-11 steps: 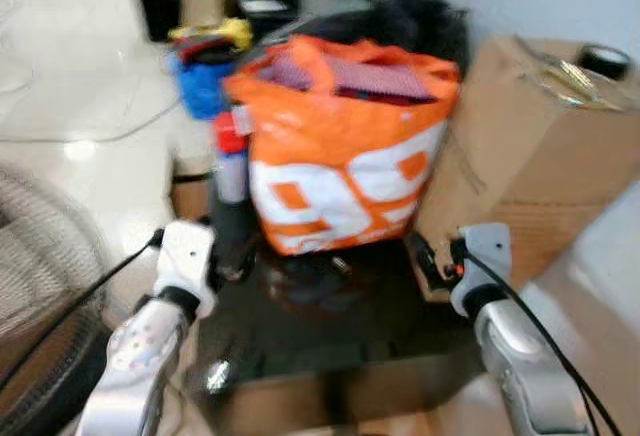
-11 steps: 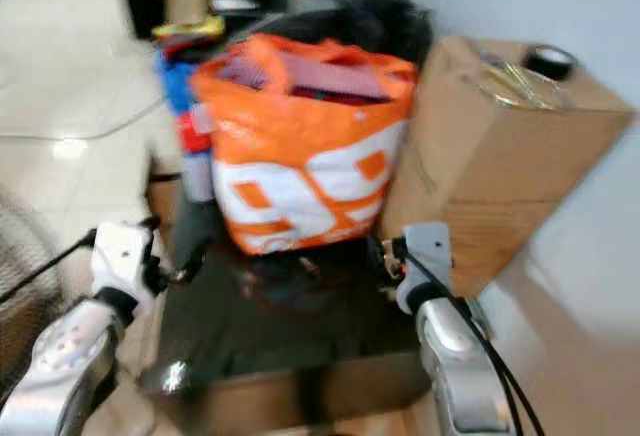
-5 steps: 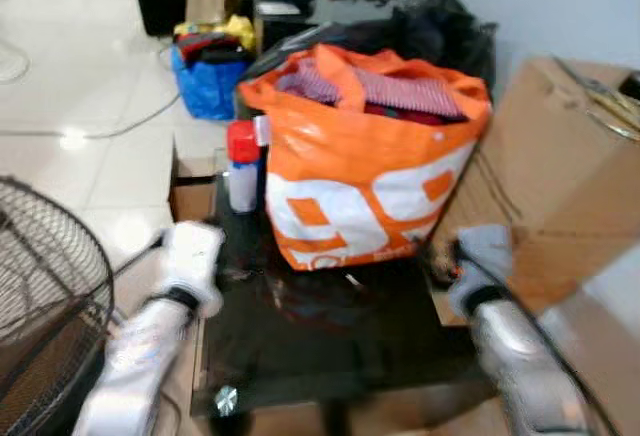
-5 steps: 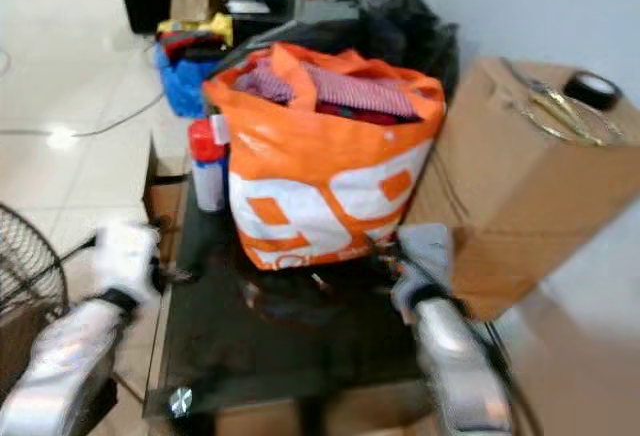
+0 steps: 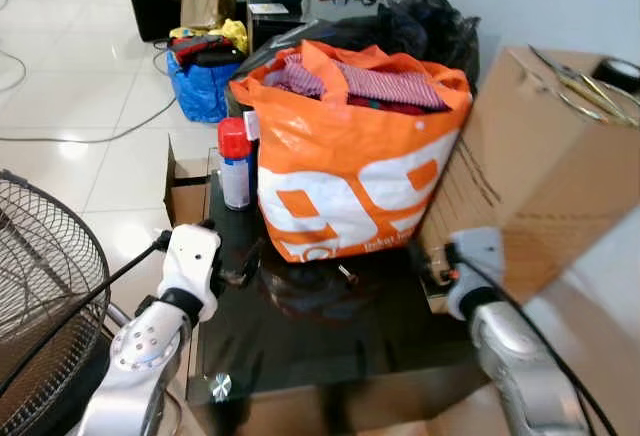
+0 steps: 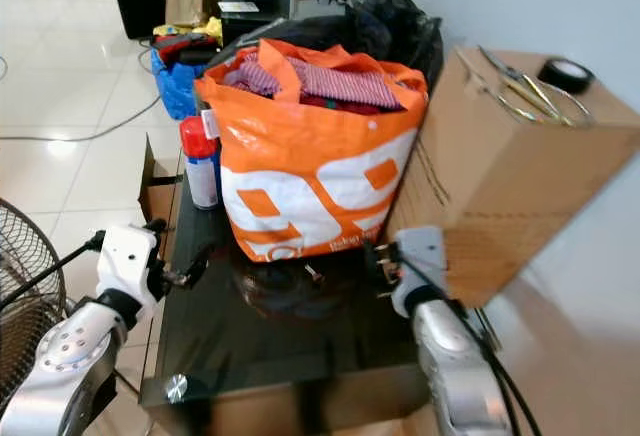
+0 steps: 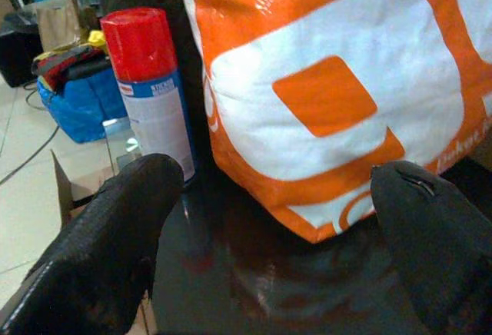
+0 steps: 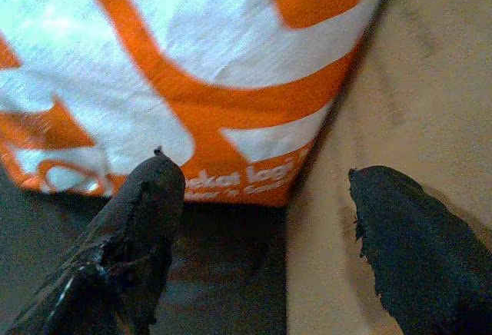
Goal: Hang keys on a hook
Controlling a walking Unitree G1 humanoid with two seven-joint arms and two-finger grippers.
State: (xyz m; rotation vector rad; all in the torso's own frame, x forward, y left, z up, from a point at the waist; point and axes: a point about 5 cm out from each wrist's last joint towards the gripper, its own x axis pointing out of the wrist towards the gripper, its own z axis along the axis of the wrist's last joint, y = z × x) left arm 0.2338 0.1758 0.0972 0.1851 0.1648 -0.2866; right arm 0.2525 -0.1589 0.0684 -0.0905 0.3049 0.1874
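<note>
1. The cardboard box [image 5: 540,156] stands at the robot's right, touching the orange bag
2. The orange bag [image 5: 350,176] sits on the black glass surface [image 5: 330,346], stuffed with striped cloth. It carries big white shapes that look like "99". Small white writing near its lower corner reads partly "…kat lagi" in the right wrist view
3. A wire fan [image 5: 40,286] stands on the floor to the left
4. A red-capped spray can [image 5: 234,164] stands upright just beside the bag's left side (its label is too blurred to read)
5. The left claw [image 5: 238,271] hovers over the surface's left edge with its fingers spread wide and holding nothing. It points at the bag's lower left part
6. The right claw [image 5: 430,264] is likewise spread and empty, aimed at the seam where bag meets box
7. A small metallic thing [image 5: 345,274] lies on the surface at the bag's foot, between the two claws and ahead of both. I take it for the keys, though it is too small to be sure. The right claw looks slightly nearer, and I cannot tell its long axis. Where the hook is I cannot tell
</note>
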